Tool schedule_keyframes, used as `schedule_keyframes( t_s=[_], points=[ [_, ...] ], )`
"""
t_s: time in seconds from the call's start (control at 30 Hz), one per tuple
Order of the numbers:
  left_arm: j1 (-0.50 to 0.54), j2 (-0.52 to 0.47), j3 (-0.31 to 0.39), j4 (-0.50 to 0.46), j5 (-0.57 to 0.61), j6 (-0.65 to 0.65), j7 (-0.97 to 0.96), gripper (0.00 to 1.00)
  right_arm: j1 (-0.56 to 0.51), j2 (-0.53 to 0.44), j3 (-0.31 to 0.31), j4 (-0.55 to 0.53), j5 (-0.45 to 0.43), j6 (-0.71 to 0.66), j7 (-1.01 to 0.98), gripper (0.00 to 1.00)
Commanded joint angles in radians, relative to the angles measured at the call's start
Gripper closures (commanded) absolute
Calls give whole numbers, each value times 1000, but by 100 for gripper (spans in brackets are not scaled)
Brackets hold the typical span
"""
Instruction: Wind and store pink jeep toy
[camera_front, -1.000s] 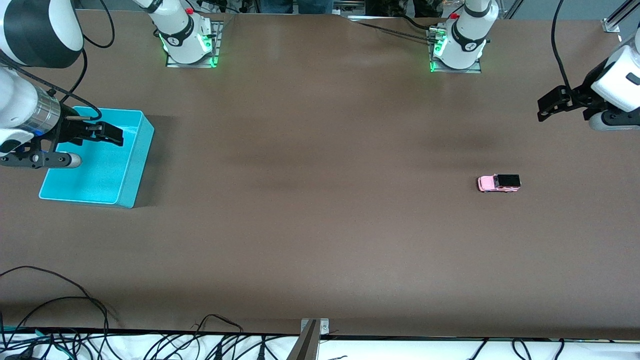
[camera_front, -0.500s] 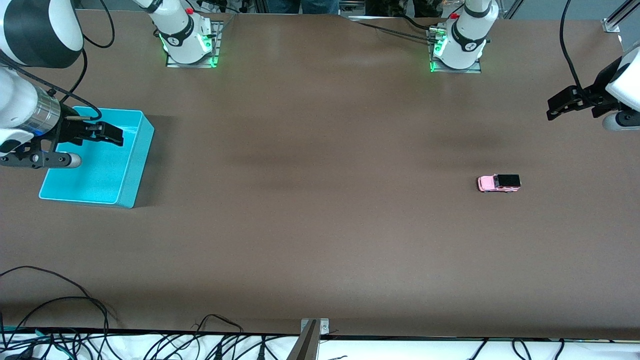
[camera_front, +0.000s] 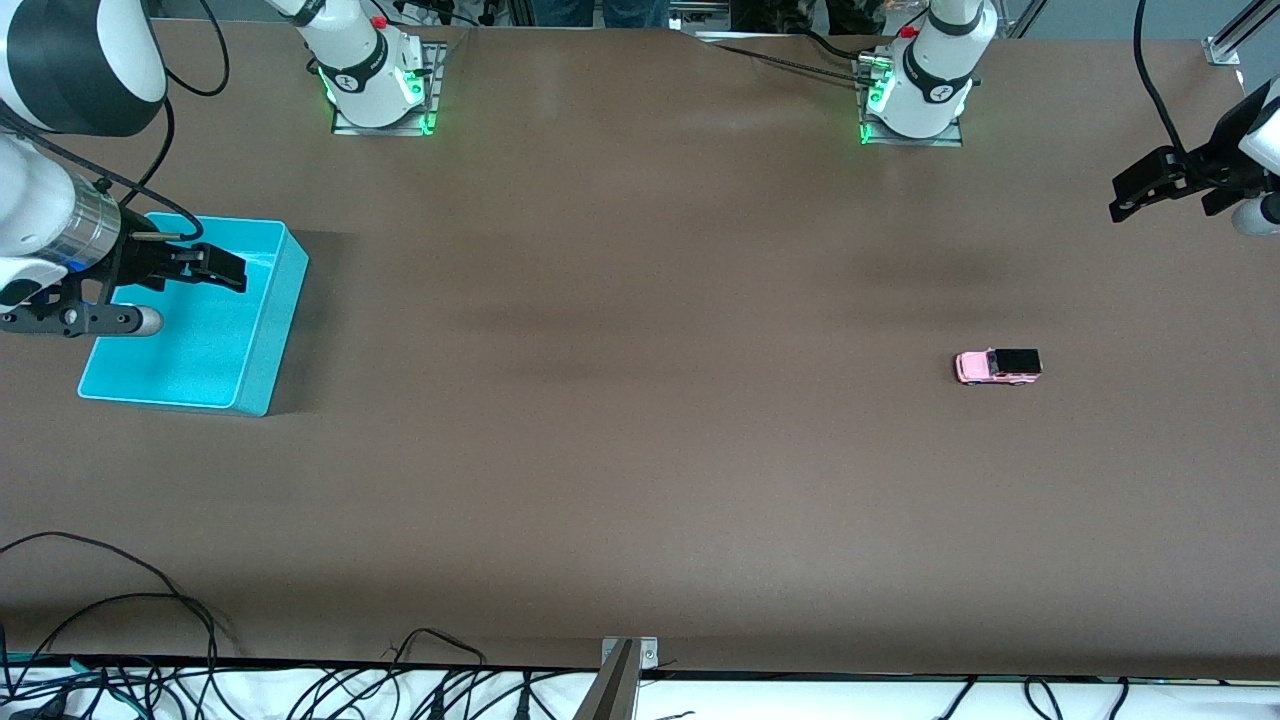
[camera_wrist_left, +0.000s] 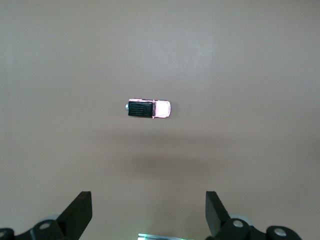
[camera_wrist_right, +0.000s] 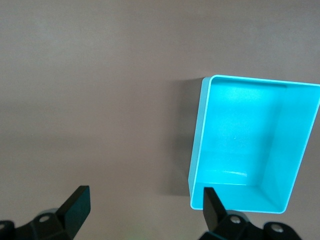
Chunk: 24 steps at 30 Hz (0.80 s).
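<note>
Pink jeep toy (camera_front: 998, 366) on table, well apart from left claw (camera_front: 1150, 188)

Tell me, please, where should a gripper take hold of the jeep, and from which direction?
Probably from straight above, fingers closing across the two long sides of the jeep. It stands on its wheels on the table, long axis along the table's length, with bare table all around, so both flat sides look free.

Brown table (camera_front: 640, 450): pink jeep toy (camera_front: 997, 366), turquoise bin (camera_front: 262, 330).
</note>
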Motion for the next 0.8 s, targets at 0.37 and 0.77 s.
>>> schedule_keyframes(
  t_s=[0.37, 0.77],
  points=[
    [8, 4, -6, 13, -46, -16, 21, 0, -2, 2, -3, 12, 22, -2, 2, 0],
    [8, 2, -14, 6, -70, -13, 23, 0, -4, 2, -3, 11, 22, -2, -2, 0]
  ],
)
